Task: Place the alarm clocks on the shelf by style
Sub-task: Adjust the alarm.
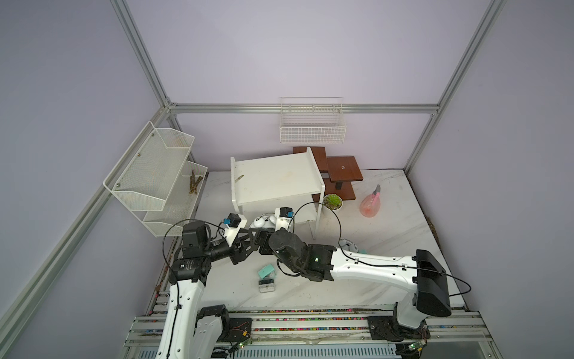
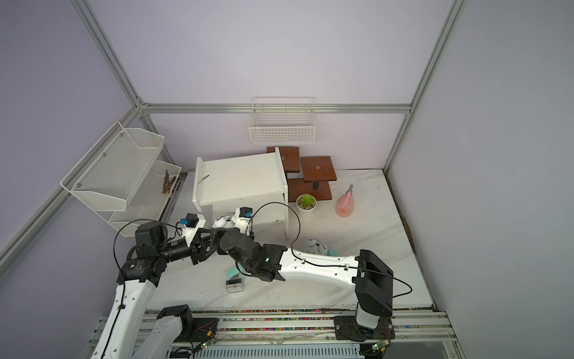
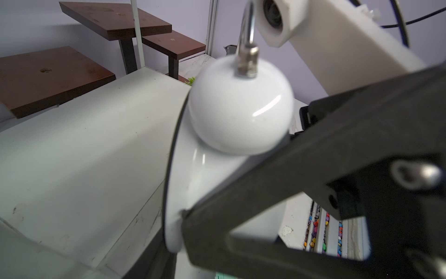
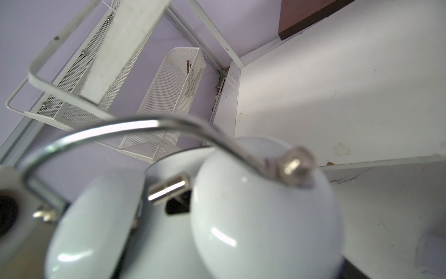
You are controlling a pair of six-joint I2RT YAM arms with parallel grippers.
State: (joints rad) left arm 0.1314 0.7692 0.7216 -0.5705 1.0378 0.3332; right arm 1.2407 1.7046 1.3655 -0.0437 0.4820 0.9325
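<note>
A round white twin-bell alarm clock [image 1: 262, 221] [image 2: 222, 221] hangs in front of the lower board of the white shelf [image 1: 273, 180] [image 2: 239, 181]. Both arms meet at it. The right gripper [image 1: 264, 237] is shut on its body; a black finger [image 3: 277, 188] presses on the casing. The left gripper [image 1: 253, 233] is closing on the same clock [image 3: 241, 106], its fingertips hidden beneath it. The bells and handle fill the right wrist view [image 4: 260, 212]. A mint-green square clock [image 1: 266, 271] and a grey one [image 1: 267, 285] lie on the table. Another twin-bell clock [image 2: 316, 245] shows behind the right arm.
A white mesh rack [image 1: 155, 174] hangs on the left wall and a wire basket [image 1: 312, 130] on the back wall. A brown stepped stand [image 1: 343, 169], a potted plant [image 1: 332, 202] and a pink spray bottle [image 1: 371, 205] stand right of the shelf.
</note>
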